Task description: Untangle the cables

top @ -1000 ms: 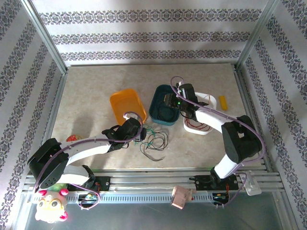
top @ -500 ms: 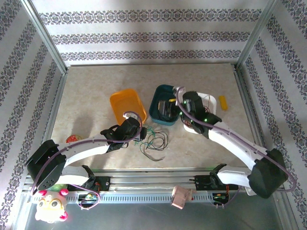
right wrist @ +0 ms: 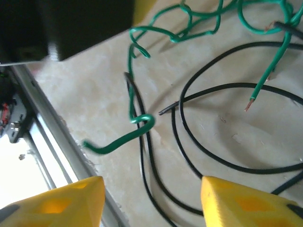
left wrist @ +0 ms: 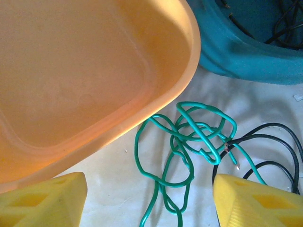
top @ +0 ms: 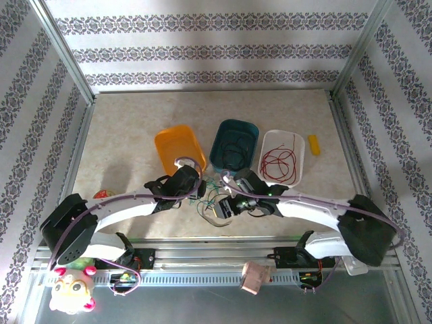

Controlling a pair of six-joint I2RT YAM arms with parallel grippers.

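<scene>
The left gripper (left wrist: pixel 149 201) and right gripper (right wrist: pixel 151 198) hang partly open and empty over the tangled green cables (left wrist: pixel 196 132) and black cables (right wrist: pixel 246 170) on the table (top: pixel 128 135) — ready, I think, to pull them apart.

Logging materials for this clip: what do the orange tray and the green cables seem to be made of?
Orange tray: probably moulded plastic. It is smooth with a soft sheen, a rounded rim and a slightly translucent glow.
Green cables: likely metal wire in glossy plastic insulation, since a stripped end shows a bare, coppery-looking core.
</scene>
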